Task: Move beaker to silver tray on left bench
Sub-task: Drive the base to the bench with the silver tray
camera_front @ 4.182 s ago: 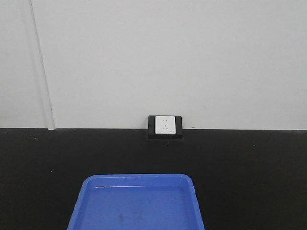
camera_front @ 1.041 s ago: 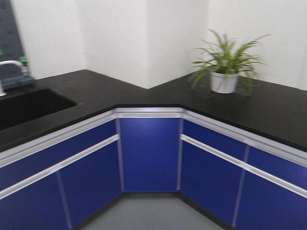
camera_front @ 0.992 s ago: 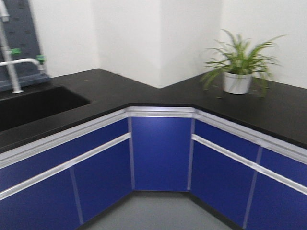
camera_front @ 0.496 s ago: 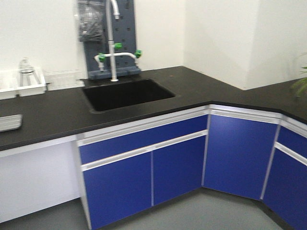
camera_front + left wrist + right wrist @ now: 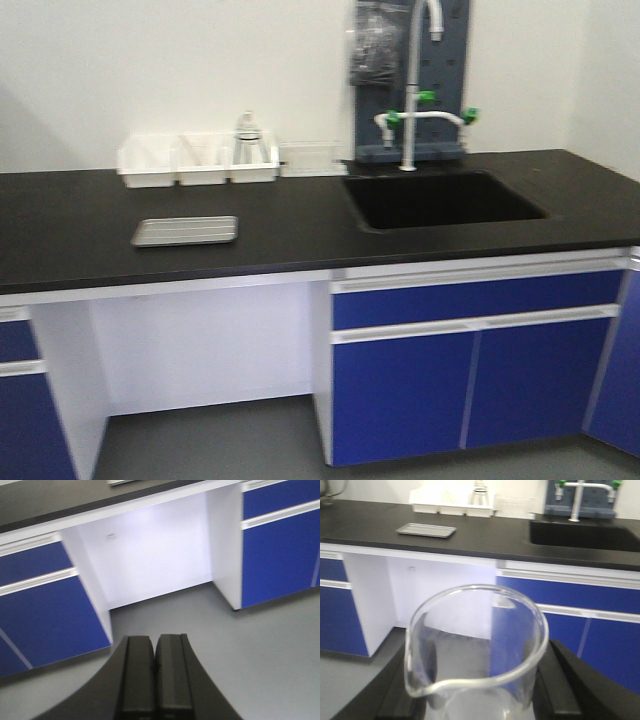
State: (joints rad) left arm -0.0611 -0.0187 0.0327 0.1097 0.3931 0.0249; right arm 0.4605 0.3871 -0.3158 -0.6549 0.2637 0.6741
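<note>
Right end effector [image 5: 477, 692] holds beaker [image 5: 475, 645] (tray [image 5: 185, 231] mid-bench [image 5: 70, 215]).

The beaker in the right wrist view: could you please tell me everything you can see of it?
The beaker is small, clear glass, cylindrical, with a rounded rim and a pouring lip at its lower left. It shows no marks and looks empty. It stands upright, held between the black fingers of the right gripper; its base is out of frame.
</note>
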